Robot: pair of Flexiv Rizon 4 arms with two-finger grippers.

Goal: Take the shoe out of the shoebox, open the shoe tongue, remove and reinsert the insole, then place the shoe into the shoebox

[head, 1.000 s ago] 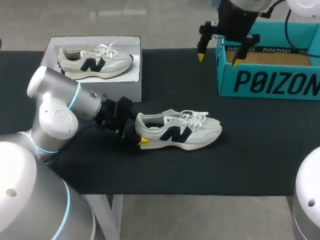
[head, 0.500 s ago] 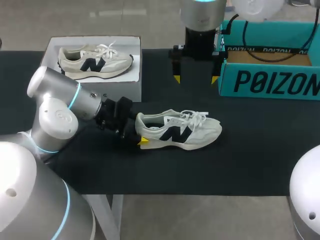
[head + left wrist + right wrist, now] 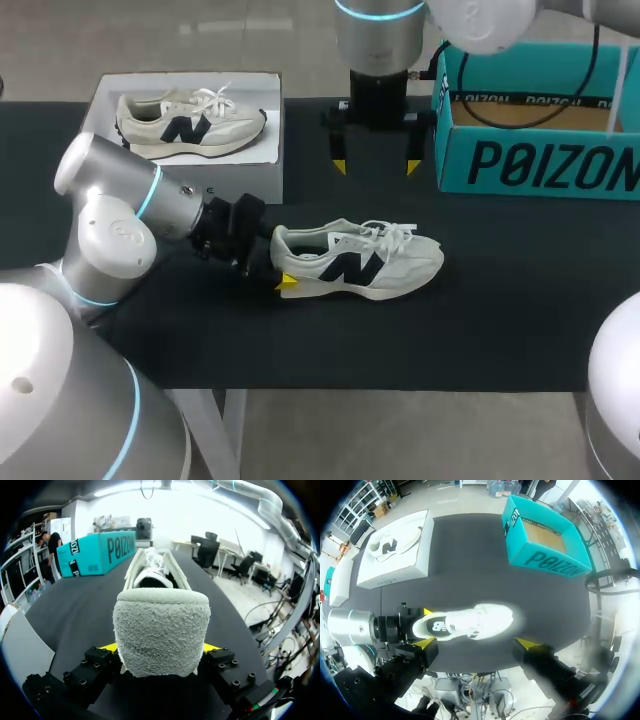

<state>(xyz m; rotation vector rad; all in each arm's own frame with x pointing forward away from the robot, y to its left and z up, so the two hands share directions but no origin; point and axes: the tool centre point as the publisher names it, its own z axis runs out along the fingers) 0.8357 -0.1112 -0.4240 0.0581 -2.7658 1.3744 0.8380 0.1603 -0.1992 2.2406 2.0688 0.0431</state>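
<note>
Mid-frame, shoe (image 3: 355, 260) heel clamped between left gripper (image 3: 159, 650) fingers (image 3: 109, 647); right gripper (image 3: 375, 167) open above, well apart. Two shoes, second shoe (image 3: 190, 122) upper left; two boxes (image 3: 540, 160).

I count two sneakers, both pale with a dark side mark: the first sneaker (image 3: 355, 262) on the one black tabletop (image 3: 500, 300) and the second sneaker (image 3: 190, 122) on a white box (image 3: 245, 185). That makes two boxes in all, the white box and one teal shoebox (image 3: 540, 165). My grippers number two, the left gripper (image 3: 280, 268) and the right gripper (image 3: 376, 166), with four yellow fingertips (image 3: 339, 166) between them.
</note>
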